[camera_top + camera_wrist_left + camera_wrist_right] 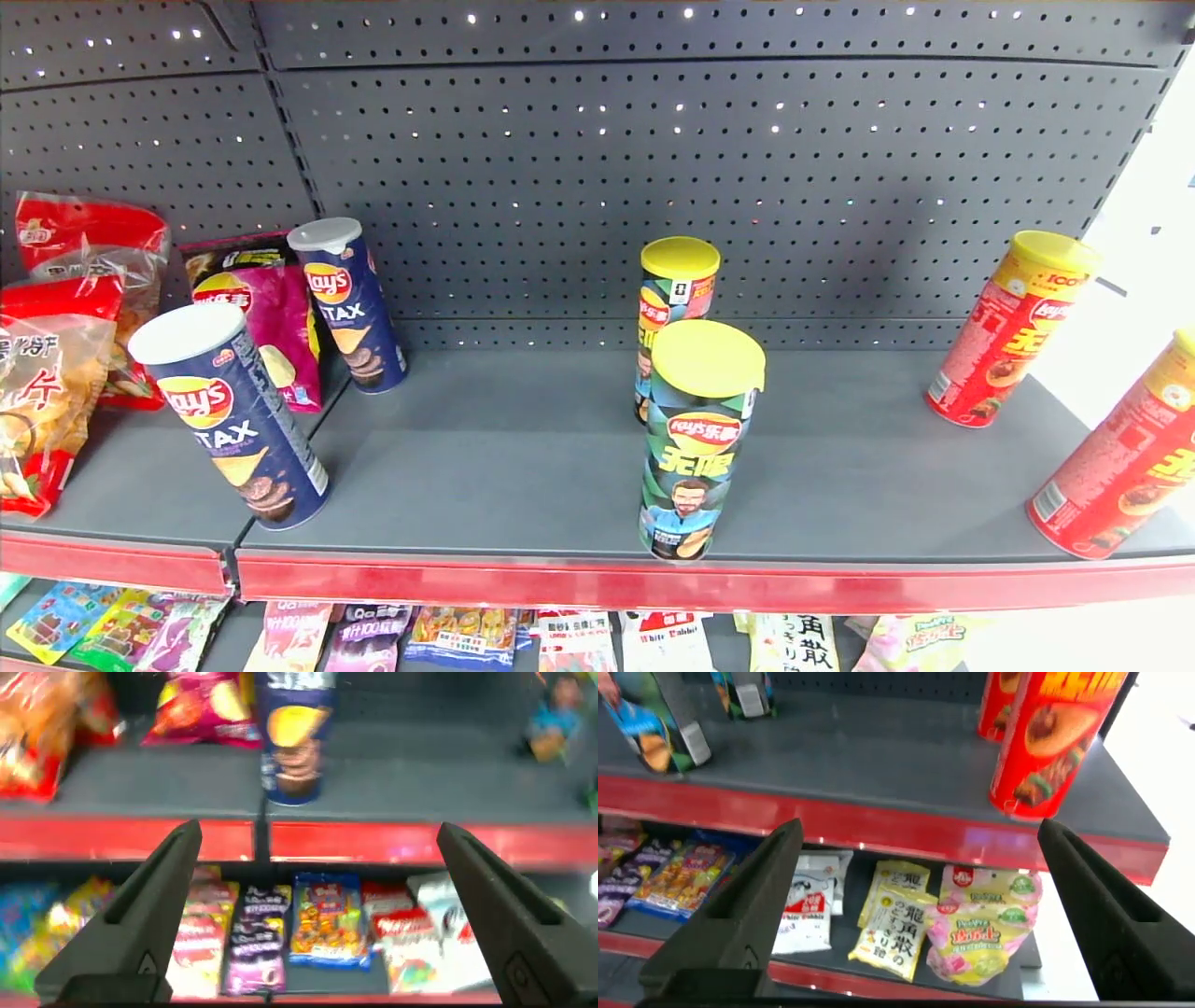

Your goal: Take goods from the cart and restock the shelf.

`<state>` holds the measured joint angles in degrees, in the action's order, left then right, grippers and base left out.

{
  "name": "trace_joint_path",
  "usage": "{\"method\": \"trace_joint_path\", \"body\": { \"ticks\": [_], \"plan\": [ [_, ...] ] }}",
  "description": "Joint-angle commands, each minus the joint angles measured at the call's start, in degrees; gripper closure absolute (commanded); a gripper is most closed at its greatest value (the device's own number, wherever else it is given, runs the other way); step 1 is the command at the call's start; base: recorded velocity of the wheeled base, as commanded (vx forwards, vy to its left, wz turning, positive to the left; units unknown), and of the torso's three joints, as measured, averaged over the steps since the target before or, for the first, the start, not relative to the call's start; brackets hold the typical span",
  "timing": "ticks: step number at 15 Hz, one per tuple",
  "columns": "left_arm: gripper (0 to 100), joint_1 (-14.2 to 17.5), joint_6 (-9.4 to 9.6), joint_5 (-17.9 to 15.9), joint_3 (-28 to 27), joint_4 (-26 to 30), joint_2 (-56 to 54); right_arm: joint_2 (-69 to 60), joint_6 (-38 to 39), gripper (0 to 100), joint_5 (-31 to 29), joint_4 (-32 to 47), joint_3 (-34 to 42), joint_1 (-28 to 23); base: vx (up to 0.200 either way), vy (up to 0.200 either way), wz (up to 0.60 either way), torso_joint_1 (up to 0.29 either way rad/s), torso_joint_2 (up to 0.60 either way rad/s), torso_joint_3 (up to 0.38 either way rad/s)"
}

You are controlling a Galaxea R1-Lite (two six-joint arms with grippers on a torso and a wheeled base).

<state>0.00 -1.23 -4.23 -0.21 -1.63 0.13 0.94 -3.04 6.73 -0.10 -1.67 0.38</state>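
Shelf (pixel 523 467) part-stocked with chip cans (pixel 700 439), gaps beyond left end effector (pixel 319 829) and right end effector (pixel 921 823); both wide, empty. Restocking unfinished.

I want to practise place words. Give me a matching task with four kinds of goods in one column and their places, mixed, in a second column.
Goods:
1. blue cans
2. green cans
3. red cans
4. flat packets

Places:
a. below the red rail
b. right end of the grey shelf
c. middle of that shelf
d. left part, next to the snack bags

Pairs: 1-d, 2-c, 3-b, 4-a
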Motion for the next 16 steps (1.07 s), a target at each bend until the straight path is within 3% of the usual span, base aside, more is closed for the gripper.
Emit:
{"method": "trace_joint_path", "body": {
  "ticks": [1,2,3,5,6,8,9,10,12,14,16],
  "plan": [
    [0,0.3,-0.44,2.4,-0.2,0.5,1.4,18.5,2.2,0,-0.4,-0.9,-15.9,0.4,0.000,0.000,0.00,0.000,0.00,0.000],
    [0,0.7,-2.90,6.8,-0.3,1.1,1.7,24.9,2.4,0,-0.4,-1.1,-21.4,0.9,0.000,0.000,0.00,0.000,0.00,0.000],
    [0,0.8,-3.34,9.5,-0.2,1.1,1.7,28.6,0.8,0,0.7,-1.1,-23.7,1.3,0.000,0.000,0.00,0.000,0.00,0.000],
    [0,0.4,-2.46,9.5,0.2,0.9,-0.1,31.9,-3.9,0,7.6,-1.3,-23.5,5.2,0.000,0.000,0.00,0.000,0.00,0.000],
    [0,0.4,-2.28,9.3,0.2,1.0,-0.1,36.6,-4.3,0,11.3,-1.4,-25.0,12.0,0.000,0.000,0.00,0.000,0.00,0.000],
    [0,0.4,-2.11,8.1,0.2,1.2,-0.1,42.6,-3.8,0,11.0,-1.5,-27.2,21.0,0.000,0.000,0.00,0.000,0.00,0.000],
    [0,0.4,-2.11,7.7,0.2,1.2,-0.1,45.8,-3.7,0,11.0,-1.5,-29.3,23.1,0.000,0.000,0.00,0.000,0.00,0.000],
    [0,0.4,-2.02,7.7,0.2,1.2,-0.1,49.9,-3.8,0,11.0,-1.5,-31.7,23.8,0.000,0.000,0.00,0.000,0.00,0.000],
    [0,0.4,-0.09,6.8,0.2,1.3,-0.1,58.0,-3.8,0,10.5,-4.9,-35.0,23.8,0.000,0.000,0.00,0.000,0.00,0.000],
    [0,0.4,0.79,6.1,0.2,1.4,-0.1,65.3,-3.9,0,5.6,-12.6,-34.6,23.9,0.000,0.000,0.00,0.000,0.00,0.000],
    [0,0.4,0.88,6.1,0.2,1.4,-0.1,69.5,-3.9,0,1.7,-15.1,-34.5,24.4,0.000,0.000,0.00,0.000,0.00,0.000]
  ]
}}
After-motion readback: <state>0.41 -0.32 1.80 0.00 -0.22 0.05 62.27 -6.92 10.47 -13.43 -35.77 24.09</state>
